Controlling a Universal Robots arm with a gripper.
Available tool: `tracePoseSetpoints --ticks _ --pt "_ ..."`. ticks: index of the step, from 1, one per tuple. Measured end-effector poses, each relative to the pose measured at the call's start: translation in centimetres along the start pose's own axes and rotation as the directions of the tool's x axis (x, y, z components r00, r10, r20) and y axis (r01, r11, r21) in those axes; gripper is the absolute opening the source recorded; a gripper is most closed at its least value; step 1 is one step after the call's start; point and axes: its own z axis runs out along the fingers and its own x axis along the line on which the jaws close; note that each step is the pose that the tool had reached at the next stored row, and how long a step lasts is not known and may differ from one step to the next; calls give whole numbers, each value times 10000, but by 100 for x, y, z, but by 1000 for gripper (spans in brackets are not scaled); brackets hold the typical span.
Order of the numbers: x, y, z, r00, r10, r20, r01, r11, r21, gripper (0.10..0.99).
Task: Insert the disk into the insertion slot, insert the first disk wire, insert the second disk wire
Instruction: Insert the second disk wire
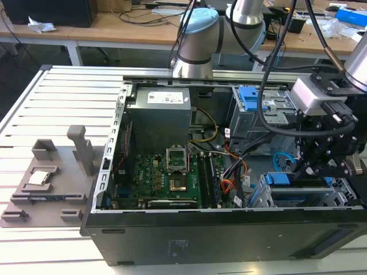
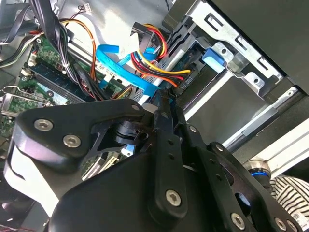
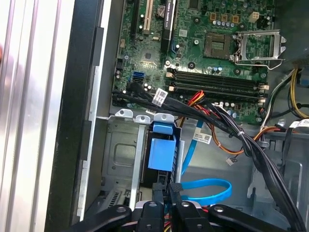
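The disk [image 3: 161, 152] sits in the slot [image 3: 123, 159], blue caddy showing; the gripper [image 3: 164, 191] hangs just behind it, fingers nearly together on something small, perhaps a plug, I cannot tell; loose cables [image 3: 231, 128] nearby could snag.

Disk [image 3: 161, 152] (blue caddy face showing) seated in insertion slot [image 3: 123, 159], grey sheet-metal cage just ahead of pincer fingertips. Flat blue wire [image 3: 205, 188] loops loose beside pincer tips.
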Motion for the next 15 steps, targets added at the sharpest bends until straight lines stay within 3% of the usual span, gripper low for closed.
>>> tracePoseSetpoints --ticks 6,11,15 --pt "2 1 -29 10000 2 14 -2 10000 4 165" --pt "2 1 -39 9983 583 29 -583 9983 -2 165" --pt "17 1 -16 9982 601 26 -601 9982 -9 165"
